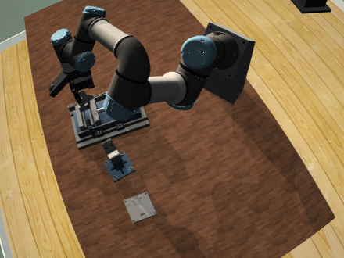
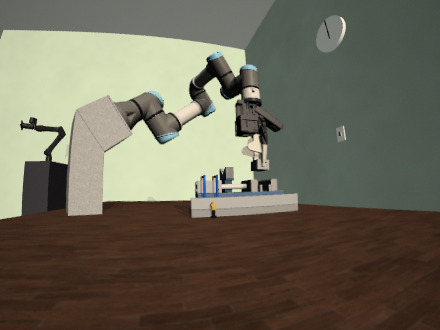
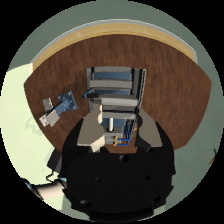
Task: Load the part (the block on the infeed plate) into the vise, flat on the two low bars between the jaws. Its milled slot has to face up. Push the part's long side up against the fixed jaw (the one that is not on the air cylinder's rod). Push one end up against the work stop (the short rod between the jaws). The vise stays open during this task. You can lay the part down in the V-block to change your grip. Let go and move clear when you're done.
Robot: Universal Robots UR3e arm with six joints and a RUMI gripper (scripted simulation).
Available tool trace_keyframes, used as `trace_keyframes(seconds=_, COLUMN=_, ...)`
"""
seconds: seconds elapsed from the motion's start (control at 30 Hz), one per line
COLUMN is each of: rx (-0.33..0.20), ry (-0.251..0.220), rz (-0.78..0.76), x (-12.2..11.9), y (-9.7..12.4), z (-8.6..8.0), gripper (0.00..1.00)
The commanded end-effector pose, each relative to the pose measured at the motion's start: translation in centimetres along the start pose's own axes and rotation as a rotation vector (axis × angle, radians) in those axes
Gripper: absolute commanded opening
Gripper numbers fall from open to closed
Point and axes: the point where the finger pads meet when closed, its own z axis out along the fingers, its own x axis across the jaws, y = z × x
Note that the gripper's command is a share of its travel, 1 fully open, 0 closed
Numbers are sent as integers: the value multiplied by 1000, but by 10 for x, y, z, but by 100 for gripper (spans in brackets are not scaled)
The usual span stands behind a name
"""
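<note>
1. The grey, squared block (image 2: pixel 260 165) (image 3: pixel 120 102) is gripped between the pale fingers (image 1: pixel 81 94) (image 2: pixel 260 159), which are held partway apart by it; slot direction cannot be told.
2. The open vise (image 1: pixel 113 130) (image 2: pixel 245 205) (image 3: pixel 89 77), angular and grey with blue within, is seen below the fingers; the block is held clear above its jaws.
3. Off to one side of the fingers, a blue, square-cornered plate (image 1: pixel 128 168) (image 3: pixel 72 97) and a smooth grey infeed plate (image 1: pixel 140 209) (image 3: pixel 47 103) are carried by the wood-grained surface (image 1: pixel 234 156) (image 2: pixel 220 270) (image 3: pixel 175 90).
</note>
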Motion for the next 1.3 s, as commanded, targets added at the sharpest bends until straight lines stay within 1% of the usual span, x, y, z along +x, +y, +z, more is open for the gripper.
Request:
trace_keyframes(seconds=0.0, rx=1, ry=2, rz=-1, x=0, y=-1, z=-1, gripper=0)
trace_keyframes(seconds=0.87, rx=1, ry=2, rz=-1, x=0, y=-1, z=0, gripper=0)
trace_keyframes(seconds=1.27, rx=1, ry=2, rz=-1, x=0, y=-1, z=4, gripper=0)
